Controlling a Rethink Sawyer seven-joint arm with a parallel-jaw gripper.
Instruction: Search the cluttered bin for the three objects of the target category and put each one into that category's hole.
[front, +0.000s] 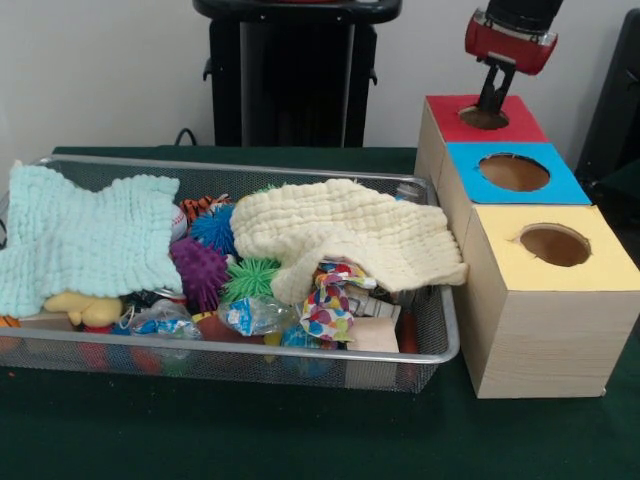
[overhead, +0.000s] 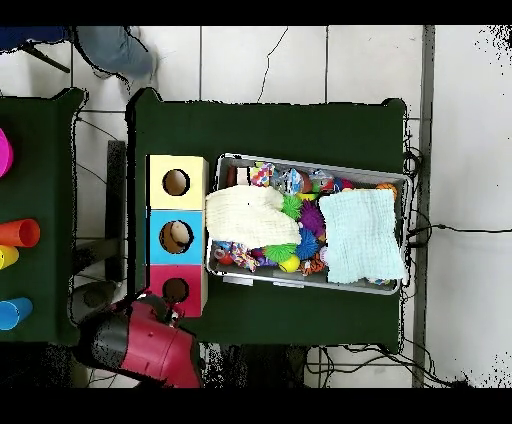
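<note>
My gripper (front: 489, 104) hangs at the far right, its tip down at the hole of the red-topped box (front: 484, 118). I see nothing held in it. From overhead the red arm (overhead: 140, 338) covers the gripper beside the red box (overhead: 176, 290). The wire bin (front: 440, 300) is piled with clutter. A cream cloth (front: 350, 232) and a light blue cloth (front: 80, 235) cover much of it. Spiky balls show between them: blue (front: 212, 228), purple (front: 198, 270), green (front: 250, 275). In front lie a dotted wrapper (front: 328, 305) and crinkled plastic packets (front: 250, 315).
Three wooden boxes stand in a row right of the bin: red, blue (front: 514, 172) and yellow (front: 554, 245). Overhead, a pale object shows inside the blue hole (overhead: 176, 237). Coloured cups (overhead: 18, 233) stand on a side table. A person (overhead: 115, 48) is at the top edge.
</note>
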